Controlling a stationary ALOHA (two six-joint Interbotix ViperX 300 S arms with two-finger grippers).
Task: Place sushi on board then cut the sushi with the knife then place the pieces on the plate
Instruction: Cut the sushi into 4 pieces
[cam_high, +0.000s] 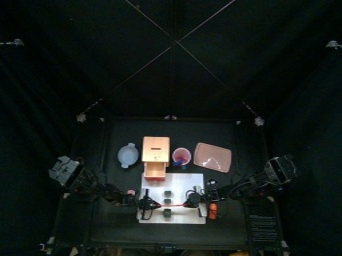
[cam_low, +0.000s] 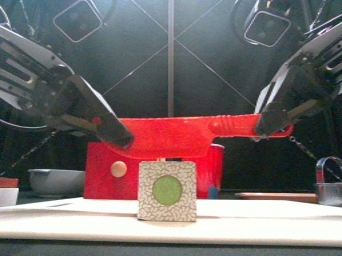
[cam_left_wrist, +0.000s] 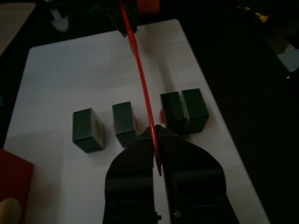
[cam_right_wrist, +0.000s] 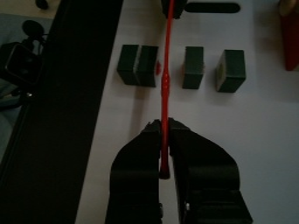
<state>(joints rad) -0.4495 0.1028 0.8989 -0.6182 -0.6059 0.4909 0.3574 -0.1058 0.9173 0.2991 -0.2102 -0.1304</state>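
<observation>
While its jaws are partly open around one end of the red knife (cam_low: 187, 128), the left gripper (cam_left_wrist: 156, 131) hangs over the white board (cam_left_wrist: 70, 79). The right gripper (cam_right_wrist: 166, 131) pinches the knife's other end. Between the two grippers the knife lies level with its blade on edge. The front view shows it held in the air, clear of everything beneath it.

Below it, four dark green sushi blocks (cam_right_wrist: 193, 70) stand in a row on the board. Two of them touch each other as a pair, and the other two stand singly with gaps between them. In both wrist views the blade crosses the row over the gap between the pair and the nearest single block.

Behind the board, toward the back of the table, stand the blue-grey bowl (cam_high: 128, 154), the wooden box (cam_high: 156, 150) with its red drawer front, the red cup (cam_high: 181, 155) and the pink tray (cam_high: 213, 155).
</observation>
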